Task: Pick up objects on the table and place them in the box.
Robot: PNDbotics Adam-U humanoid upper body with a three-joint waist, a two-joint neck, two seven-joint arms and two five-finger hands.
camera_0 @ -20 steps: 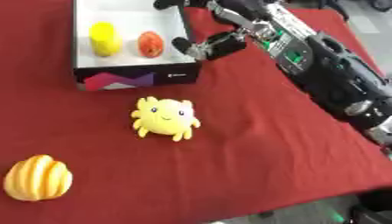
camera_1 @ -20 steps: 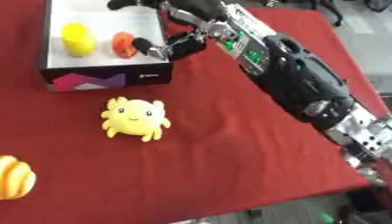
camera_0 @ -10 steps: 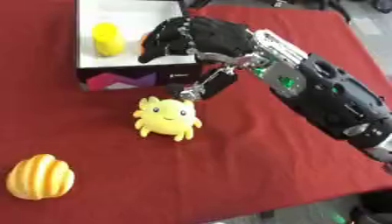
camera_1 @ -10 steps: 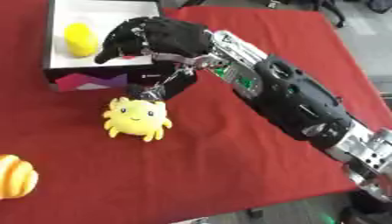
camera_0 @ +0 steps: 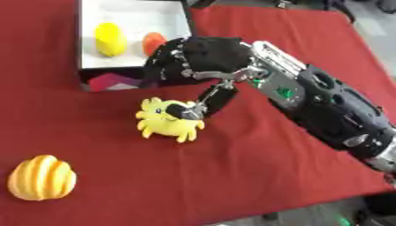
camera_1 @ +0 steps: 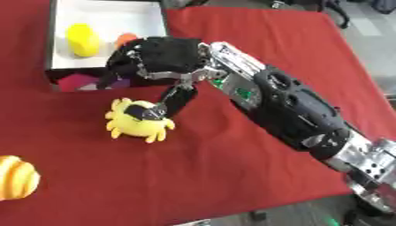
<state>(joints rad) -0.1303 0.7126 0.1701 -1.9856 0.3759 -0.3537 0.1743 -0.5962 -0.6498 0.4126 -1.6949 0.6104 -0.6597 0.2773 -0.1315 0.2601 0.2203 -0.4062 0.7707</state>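
Right hand: the right hand (camera_0: 197, 59) is reached in from the right side over the near front of the box, its fingers curled downward and its thumb extended down onto the top of the yellow toy; nothing is seen enclosed in the fingers, and whether the toy is pinched cannot be told
Left hand: not seen in either view
Yellow toy: a yellow plush crab-like toy (camera_0: 166, 121) is lying on the red tablecloth (camera_0: 232, 176), just in front of the box and outside it; the thumb tip is seen touching its upper right side
Box: a white-lined box (camera_0: 131, 17) with a dark, patterned front wall is placed at the far left of the table, open at the top
Box contents: a yellow object (camera_0: 111, 39) is held at the left of the box floor and an orange-red object (camera_0: 153, 43) just to its right; the two are near each other but apart
Striped object: a yellow-orange ribbed, rounded object (camera_0: 41, 183) is lying on the cloth at the near left, well apart from the toy and the box
View differences: the ribbed object is shown whole in the left eye view but cut by the left edge in the right eye view; the orange-red object is shown more fully in the left eye view, being largely covered by the hand in the right eye view; more of the silver forearm joint at the lower right is shown in the right eye view
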